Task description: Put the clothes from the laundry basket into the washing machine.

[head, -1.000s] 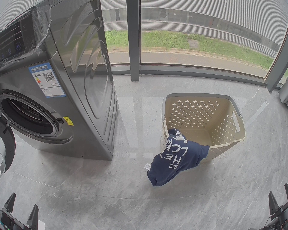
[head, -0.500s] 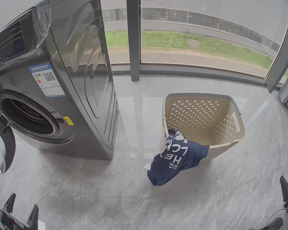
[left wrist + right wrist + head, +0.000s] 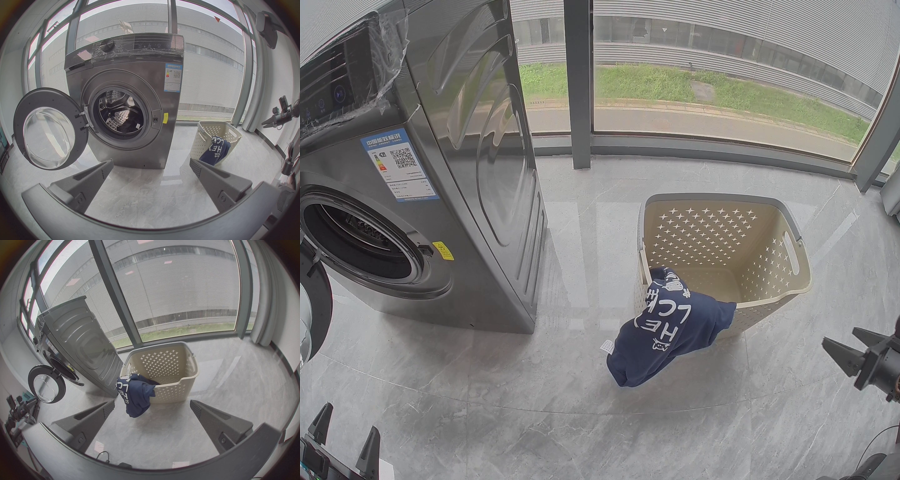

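Navy T-shirt (image 3: 669,334) draped over the laundry basket's (image 3: 782,298) near rim, hanging down outside, right of the open-doored washing machine (image 3: 481,162). Left gripper (image 3: 351,417) and right gripper (image 3: 839,336) both spread wide, holding nothing.

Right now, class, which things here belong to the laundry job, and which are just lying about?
Job: navy shirt draped over the laundry basket rim; washing machine, door open; left gripper and right gripper, both open and empty.
Lying about: white slip on the floor by the shirt; curtain; window post.
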You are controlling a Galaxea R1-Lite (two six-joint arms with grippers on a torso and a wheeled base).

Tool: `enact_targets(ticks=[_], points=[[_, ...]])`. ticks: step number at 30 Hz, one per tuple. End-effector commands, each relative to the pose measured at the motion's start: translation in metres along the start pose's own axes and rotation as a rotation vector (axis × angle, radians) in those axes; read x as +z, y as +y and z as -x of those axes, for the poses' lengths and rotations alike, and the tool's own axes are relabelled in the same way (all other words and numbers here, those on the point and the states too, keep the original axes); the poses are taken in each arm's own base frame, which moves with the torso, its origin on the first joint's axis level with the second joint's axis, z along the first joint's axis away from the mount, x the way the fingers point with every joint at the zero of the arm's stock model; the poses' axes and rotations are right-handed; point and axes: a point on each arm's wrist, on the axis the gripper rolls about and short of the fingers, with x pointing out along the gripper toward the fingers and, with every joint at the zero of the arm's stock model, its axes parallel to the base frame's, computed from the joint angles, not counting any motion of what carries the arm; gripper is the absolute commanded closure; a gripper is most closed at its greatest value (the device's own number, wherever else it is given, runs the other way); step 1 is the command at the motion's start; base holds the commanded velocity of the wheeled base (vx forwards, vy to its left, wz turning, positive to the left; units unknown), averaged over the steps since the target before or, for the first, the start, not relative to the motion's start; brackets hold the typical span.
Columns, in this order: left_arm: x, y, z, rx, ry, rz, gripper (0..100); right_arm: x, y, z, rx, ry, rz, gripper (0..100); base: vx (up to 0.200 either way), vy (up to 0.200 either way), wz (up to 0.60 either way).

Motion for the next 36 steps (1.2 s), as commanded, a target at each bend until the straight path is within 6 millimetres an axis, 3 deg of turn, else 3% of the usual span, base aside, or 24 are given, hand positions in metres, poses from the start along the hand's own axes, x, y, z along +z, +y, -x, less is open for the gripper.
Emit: enact_targets(ticks=[1, 7, 13, 27, 36], points=[[-0.005, 0.0, 0.0, 0.0, 0.006, 0.001, 0, -0.027, 0.026, -0.087, 0.081, 0.246, -0.042, 0, 0.0, 0.0, 0.0], [-0.005, 0.0, 0.0, 0.0, 0.006, 0.001, 0, -0.039, 0.044, -0.102, 0.092, 0.29, -0.029, 0, 0.0, -0.2, 0.0], [-0.005, 0.0, 0.0, 0.0, 0.006, 0.001, 0, -0.038, 0.065, -0.129, 0.117, 0.282, -0.07, 0, 0.0, 0.0, 0.0], [-0.005, 0.0, 0.0, 0.0, 0.006, 0.001, 0, -0.073, 0.086, -0.188, 0.14, 0.25, -0.084, 0, 0.0, 0.0, 0.0], [-0.005, 0.0, 0.0, 0.0, 0.006, 0.001, 0, -0.075, 0.097, -0.205, 0.15, 0.224, -0.085, 0, 0.0, 0.0, 0.0]])
